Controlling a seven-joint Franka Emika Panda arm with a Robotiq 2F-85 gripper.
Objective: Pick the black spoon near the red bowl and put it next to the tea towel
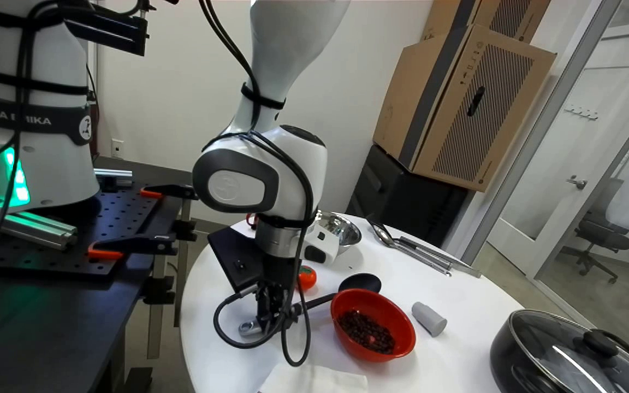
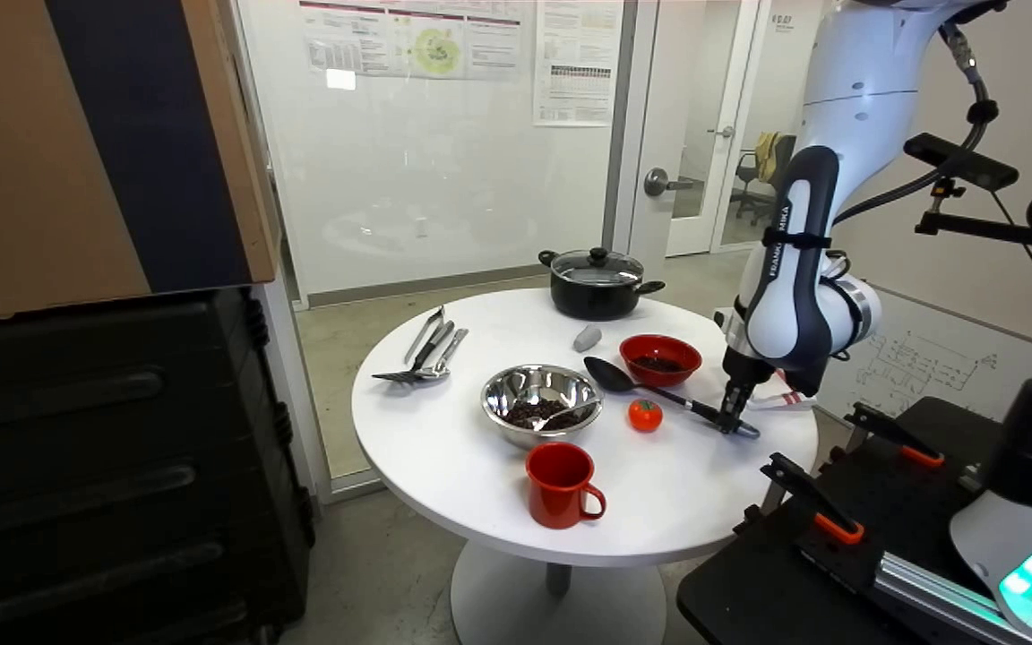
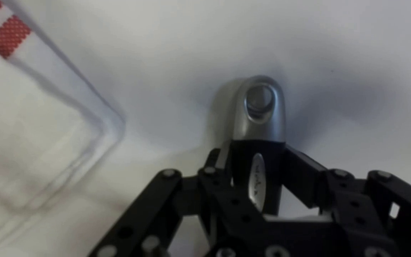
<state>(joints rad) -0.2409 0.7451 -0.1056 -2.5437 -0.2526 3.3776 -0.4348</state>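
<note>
At the tail end of the black spoon [image 2: 666,395], gripper [image 3: 258,160] is clamped on: fingers [image 3: 302,175] tight against both sides of the handle, spread only by its thickness. Can't tell if that end is off the table [image 2: 444,439]. Arm [image 2: 856,125] comes down from above in both exterior views, gripper pointing steeply down. Spoon head lies just beside the red bowl [image 1: 369,299]; handle end is near the tea towel [image 3: 30,114], apart from it. Spoon: black, slim shaft, round deep head, silver-grey rounded tip with an oval hole, pale oval inlay in the grip. Bowl: glossy, round, dark bits [image 1: 366,330] inside. Towel: white folded cloth, coarse weave on its red stripes. Table: round, white, smooth.
</note>
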